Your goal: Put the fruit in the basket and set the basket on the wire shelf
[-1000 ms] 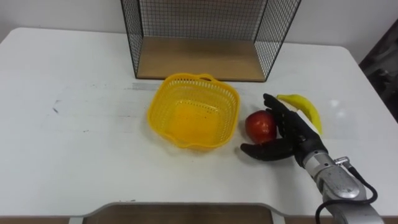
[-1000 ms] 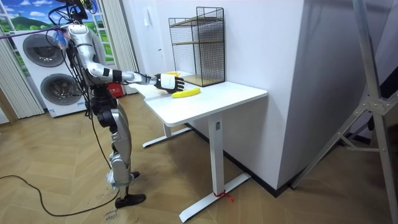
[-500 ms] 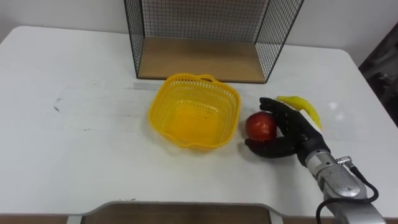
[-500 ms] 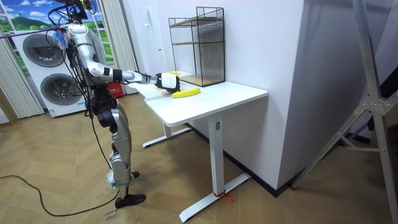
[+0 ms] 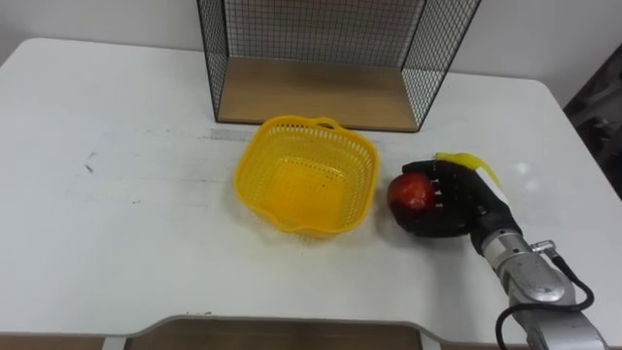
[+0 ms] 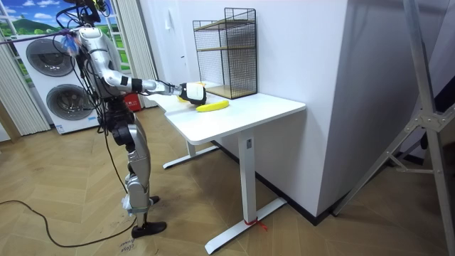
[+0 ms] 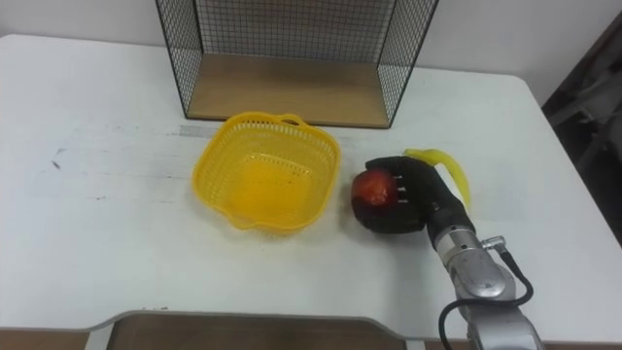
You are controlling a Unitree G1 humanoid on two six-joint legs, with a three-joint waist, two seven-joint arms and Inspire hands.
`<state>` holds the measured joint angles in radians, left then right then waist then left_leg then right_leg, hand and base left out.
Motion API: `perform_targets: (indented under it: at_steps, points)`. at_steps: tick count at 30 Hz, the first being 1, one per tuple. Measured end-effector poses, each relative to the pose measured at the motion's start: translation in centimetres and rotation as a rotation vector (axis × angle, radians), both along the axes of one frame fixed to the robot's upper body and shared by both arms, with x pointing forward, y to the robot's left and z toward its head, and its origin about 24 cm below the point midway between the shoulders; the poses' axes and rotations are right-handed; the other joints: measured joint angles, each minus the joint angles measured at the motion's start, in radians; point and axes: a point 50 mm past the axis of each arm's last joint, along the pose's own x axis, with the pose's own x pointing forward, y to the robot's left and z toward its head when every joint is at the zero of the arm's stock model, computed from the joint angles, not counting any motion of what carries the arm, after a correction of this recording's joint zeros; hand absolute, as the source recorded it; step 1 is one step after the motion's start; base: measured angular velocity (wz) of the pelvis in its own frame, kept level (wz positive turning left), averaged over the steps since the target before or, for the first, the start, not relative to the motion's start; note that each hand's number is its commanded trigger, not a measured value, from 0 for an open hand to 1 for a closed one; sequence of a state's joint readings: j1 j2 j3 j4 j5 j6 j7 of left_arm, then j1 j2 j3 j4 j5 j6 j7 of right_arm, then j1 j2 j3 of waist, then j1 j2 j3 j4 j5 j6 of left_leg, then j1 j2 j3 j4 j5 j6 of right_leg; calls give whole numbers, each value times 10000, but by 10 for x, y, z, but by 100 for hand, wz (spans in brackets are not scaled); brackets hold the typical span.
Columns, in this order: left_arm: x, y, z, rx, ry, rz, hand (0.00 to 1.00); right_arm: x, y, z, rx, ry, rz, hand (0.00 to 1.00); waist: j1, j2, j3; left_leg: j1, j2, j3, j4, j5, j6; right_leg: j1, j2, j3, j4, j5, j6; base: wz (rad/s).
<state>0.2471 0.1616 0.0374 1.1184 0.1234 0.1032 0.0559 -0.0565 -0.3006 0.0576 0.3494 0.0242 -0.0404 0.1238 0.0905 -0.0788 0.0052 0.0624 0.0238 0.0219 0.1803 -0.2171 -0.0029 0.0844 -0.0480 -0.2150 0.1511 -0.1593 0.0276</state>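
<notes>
Your R hand, spread beside the round red apple a sec ago, now curls round it at the white table, just right of the yellow plastic mesh basket; grasp looks made. Lift straight up, since the curved yellow banana lies just behind the hand. Basket's open above, w/ the black wire shelf close behind.

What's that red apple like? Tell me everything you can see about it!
The apple is round, red and a bit shiny. It is near the right side of the white table, close beside the yellow basket with a small gap between them, and not in it yet. The right robot hand has its dark fingers curled round the apple from the right, so only the apple's left part shows. A yellow banana lies just behind the hand. I cannot tell whether the apple is lifted off the table.
</notes>
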Motion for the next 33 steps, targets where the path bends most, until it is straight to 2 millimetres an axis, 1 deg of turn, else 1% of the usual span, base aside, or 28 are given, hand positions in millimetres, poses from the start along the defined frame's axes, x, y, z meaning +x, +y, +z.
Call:
perform_targets:
  at_steps: [9,14,17,20,23,25,32,33]
  points:
    - [1,0,0,59,-32,-5,0,0,0,1,-123,-56,-35,100,-21,26,-2,-2,1,-3,19,-1,-1,10,-3,-3,8,0,0,0]
    - [0,1,0,186,-25,14,0,1,0,2,58,-171,-320,100,-23,91,-31,4,0,15,33,-1,-1,14,-3,3,10,0,0,0]
    - [0,1,0,241,-50,17,0,2,0,4,36,-298,-455,100,-34,182,-21,19,-1,24,37,0,-1,24,-3,13,11,0,0,0]
    - [-1,1,1,408,-179,11,0,3,0,8,37,-546,-646,100,-45,241,-31,23,-1,23,59,1,-1,40,-5,7,12,0,0,0]
    - [-2,3,1,650,-236,28,0,7,3,21,55,-1187,-725,100,-76,233,-31,23,0,22,74,1,0,40,-8,6,23,0,0,0]
    - [-2,3,2,818,-297,35,0,9,7,33,205,-1773,-790,100,-70,211,-31,48,1,29,69,1,0,62,-8,18,25,0,0,0]
    - [-6,3,2,848,-283,66,0,12,14,56,417,-2825,-690,100,-76,208,-10,97,2,77,27,0,0,77,-4,119,31,0,0,-1]
    - [-5,3,2,847,-311,65,0,12,15,62,427,-3070,-671,100,-60,218,-14,75,2,79,-12,-1,-1,44,-3,124,37,0,0,0]
